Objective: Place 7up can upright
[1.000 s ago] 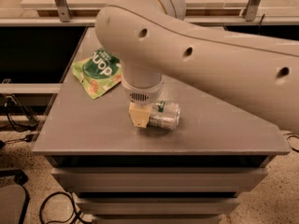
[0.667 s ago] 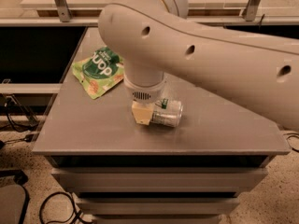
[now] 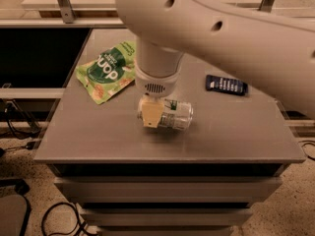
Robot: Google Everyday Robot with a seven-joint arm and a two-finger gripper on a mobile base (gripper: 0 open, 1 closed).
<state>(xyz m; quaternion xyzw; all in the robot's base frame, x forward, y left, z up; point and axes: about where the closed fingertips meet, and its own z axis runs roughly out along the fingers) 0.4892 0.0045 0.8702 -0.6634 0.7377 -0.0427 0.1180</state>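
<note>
The 7up can (image 3: 177,115) is held on its side just above the grey table top (image 3: 98,136), near the middle and towards the front edge. It is silvery with green lettering, and its long axis runs left to right. My gripper (image 3: 155,114) hangs straight down from the big white arm (image 3: 226,33) and sits at the can's left end, holding it. A cream part of the gripper covers that end of the can.
A green snack bag (image 3: 107,72) lies flat at the back left of the table. A flat dark blue bar wrapper (image 3: 226,84) lies at the back right. The table's front edge (image 3: 167,157) is just below the can, with drawers under it. Cables lie on the floor at the left.
The arm has shifted so that the blue wrapper at the back right now shows. The can is still on its side, now held just above the table by the gripper, in about the same spot.
</note>
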